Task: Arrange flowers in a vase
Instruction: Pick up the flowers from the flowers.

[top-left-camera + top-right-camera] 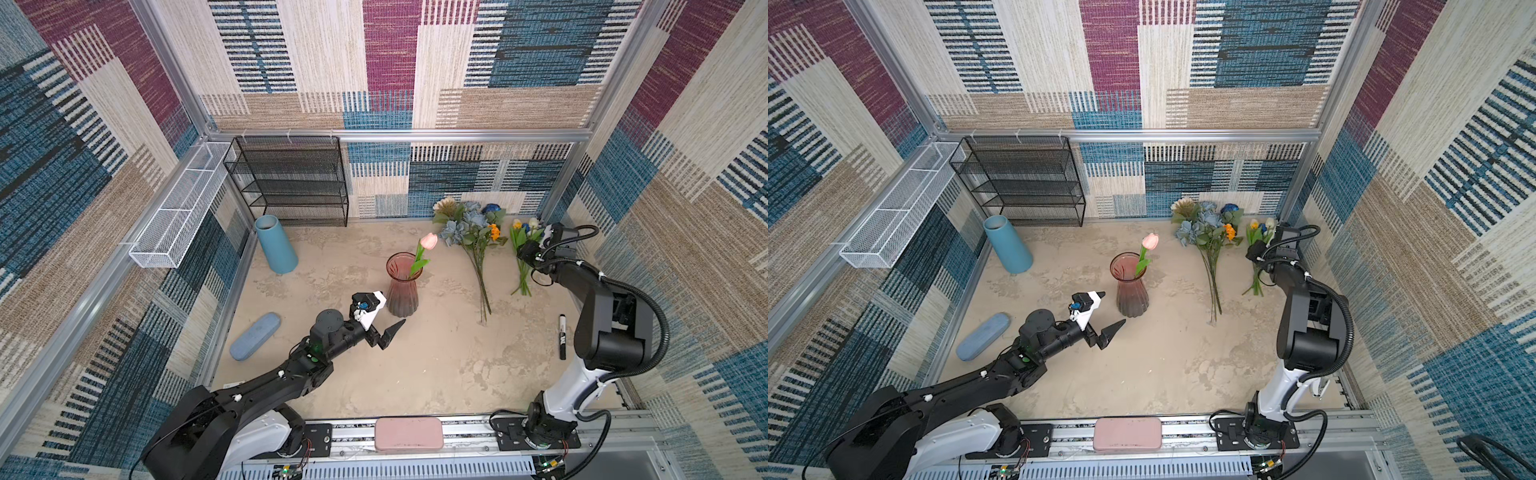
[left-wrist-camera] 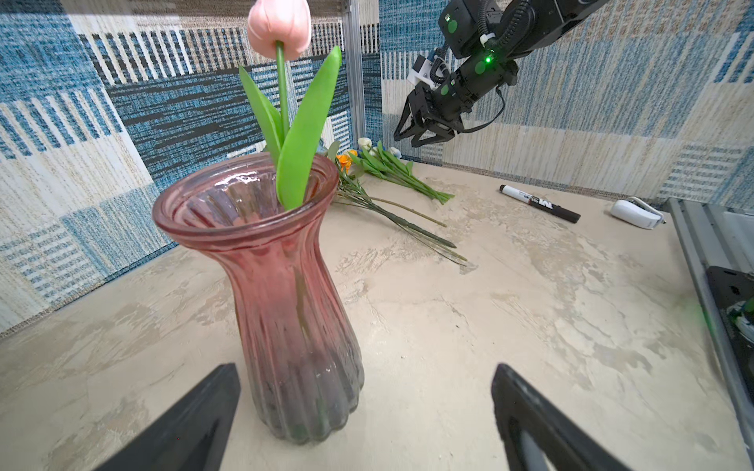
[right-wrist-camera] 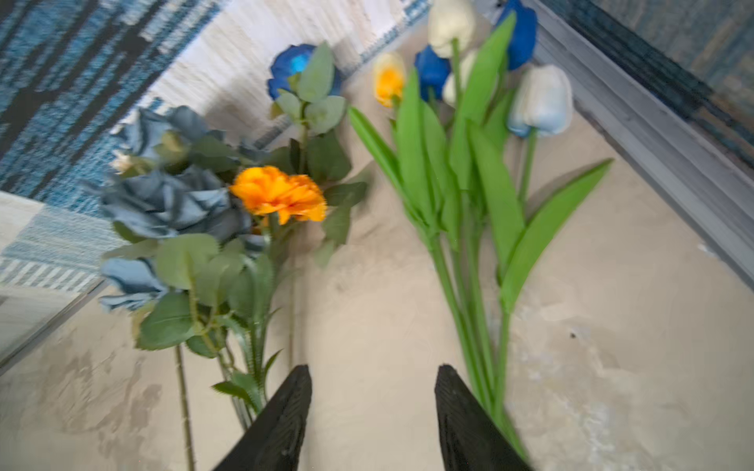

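A ribbed pink glass vase (image 1: 402,286) stands upright mid-table with a pink tulip (image 1: 429,241) leaning in it. My left gripper (image 2: 365,377) is open, raised beside the vase, nothing held. At the back right lie loose flowers: a bunch (image 1: 469,228) of pale blue roses (image 3: 171,200), an orange bloom (image 3: 279,193) and a deep blue rose (image 3: 293,65), and beside it white, blue and yellow tulips (image 3: 469,163). My right gripper (image 3: 373,369) hangs open above bare table between the two bunches, one finger close beside the tulip stems (image 3: 481,367), gripping nothing.
A blue cylinder vase (image 1: 275,245) stands at the back left by a black mesh shelf (image 1: 291,183) and a white wire basket (image 1: 178,208). A blue oval case (image 1: 254,336) lies left, a black marker (image 1: 562,336) right, a pink case (image 1: 408,433) on the front rail.
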Motion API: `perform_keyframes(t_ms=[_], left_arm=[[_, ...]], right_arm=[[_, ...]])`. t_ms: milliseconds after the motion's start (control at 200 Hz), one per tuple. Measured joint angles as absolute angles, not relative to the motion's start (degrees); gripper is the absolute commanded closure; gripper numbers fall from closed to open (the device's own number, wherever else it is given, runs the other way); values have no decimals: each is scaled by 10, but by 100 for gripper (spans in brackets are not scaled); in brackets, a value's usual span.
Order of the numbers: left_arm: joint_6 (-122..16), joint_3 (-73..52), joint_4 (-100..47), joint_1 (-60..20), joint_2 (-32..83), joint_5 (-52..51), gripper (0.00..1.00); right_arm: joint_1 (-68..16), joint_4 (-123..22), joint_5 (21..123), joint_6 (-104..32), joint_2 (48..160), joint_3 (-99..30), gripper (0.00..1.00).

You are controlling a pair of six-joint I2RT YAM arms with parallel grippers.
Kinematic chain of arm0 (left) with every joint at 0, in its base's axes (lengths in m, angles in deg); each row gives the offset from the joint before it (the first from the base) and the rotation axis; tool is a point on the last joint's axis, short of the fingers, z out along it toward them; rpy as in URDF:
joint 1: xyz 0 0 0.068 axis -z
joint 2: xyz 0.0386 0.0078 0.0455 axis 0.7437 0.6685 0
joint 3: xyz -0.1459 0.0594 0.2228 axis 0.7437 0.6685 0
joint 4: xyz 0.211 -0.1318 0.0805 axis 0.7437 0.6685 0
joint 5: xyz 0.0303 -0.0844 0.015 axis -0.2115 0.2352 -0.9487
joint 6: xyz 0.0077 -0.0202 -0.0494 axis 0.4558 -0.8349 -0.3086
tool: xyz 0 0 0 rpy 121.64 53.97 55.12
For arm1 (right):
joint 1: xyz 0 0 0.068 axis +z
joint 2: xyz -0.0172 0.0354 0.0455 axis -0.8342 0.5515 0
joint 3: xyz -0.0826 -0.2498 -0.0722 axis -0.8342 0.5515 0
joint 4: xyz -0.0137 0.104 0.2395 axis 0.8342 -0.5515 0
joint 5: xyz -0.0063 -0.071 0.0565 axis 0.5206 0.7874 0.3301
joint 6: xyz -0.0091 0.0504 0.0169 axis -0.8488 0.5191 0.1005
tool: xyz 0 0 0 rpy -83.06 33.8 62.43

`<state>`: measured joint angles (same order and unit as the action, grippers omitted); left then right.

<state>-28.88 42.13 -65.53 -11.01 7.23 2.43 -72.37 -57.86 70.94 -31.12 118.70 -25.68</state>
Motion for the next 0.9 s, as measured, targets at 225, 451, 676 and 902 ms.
perform_keyframes(t_ms=[225,451,676,902], left_arm=[[-287,424,-656,-110,78,22,1],[-287,424,-659,-110,84,21,1],[-287,424,-659,-110,86,11,1],[-285,424,-659,-109,86,8,1]], right_arm=[[-753,-580,708,-303,1227,-254,53],[-763,-575,704,-303,1266,-249,61],[-763,-548,690,-303,1295,-249,74],[-763,-538,681,-303,1297,-244,89]])
